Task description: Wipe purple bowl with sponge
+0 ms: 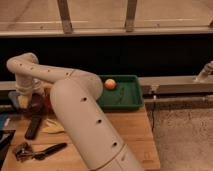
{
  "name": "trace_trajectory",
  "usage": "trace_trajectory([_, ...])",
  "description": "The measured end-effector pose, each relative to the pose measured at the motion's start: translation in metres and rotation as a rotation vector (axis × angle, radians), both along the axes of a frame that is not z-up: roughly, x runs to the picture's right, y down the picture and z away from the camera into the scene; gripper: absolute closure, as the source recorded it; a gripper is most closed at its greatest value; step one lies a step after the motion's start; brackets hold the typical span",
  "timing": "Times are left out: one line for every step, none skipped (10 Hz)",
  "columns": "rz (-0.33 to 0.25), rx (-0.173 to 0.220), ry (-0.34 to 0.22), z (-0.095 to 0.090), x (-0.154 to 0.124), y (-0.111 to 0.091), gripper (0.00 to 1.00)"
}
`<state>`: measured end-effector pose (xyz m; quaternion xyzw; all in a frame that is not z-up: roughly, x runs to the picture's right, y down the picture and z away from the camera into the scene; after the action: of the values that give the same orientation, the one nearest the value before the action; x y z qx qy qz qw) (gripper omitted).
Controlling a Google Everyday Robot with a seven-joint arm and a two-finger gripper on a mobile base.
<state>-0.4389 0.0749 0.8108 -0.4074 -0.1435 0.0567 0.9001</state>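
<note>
The purple bowl (35, 105) sits at the left of the wooden table (130, 130), dark and round, partly covered by my arm's end. My gripper (31, 97) hangs from the white wrist right over the bowl. A small pale yellow block, the sponge (22, 101), shows at the bowl's left edge under the wrist. I cannot tell whether it is held. The red-orange bowl (47, 95) peeks out just right of the purple bowl, mostly hidden behind my arm.
A green rectangular tray (125, 95) with an orange ball (110, 84) stands at the table's back. A flat pale yellow item (52, 126) and a long black object (34, 126) lie in front of the bowl. Black tools (37, 150) lie at the front left. My thick white arm (85, 125) crosses the middle.
</note>
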Motion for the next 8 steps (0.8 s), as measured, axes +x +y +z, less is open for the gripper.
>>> trace_trajectory([0.007, 0.0, 0.014, -0.002, 0.008, 0.003, 1.0])
trace_trajectory([0.024, -0.004, 0.043, -0.005, 0.025, 0.007, 1.0])
trace_trajectory([0.038, -0.007, 0.066, -0.007, 0.036, 0.009, 1.0])
trace_trajectory([0.045, -0.008, 0.088, -0.007, 0.045, 0.01, 1.0])
trace_trajectory([0.05, -0.008, 0.108, -0.003, 0.051, 0.008, 1.0])
trace_trajectory([0.056, -0.007, 0.12, 0.001, 0.053, 0.003, 1.0])
trace_trajectory([0.063, -0.004, 0.126, 0.006, 0.053, -0.002, 1.0])
trace_trajectory([0.067, 0.001, 0.123, 0.012, 0.052, -0.009, 1.0])
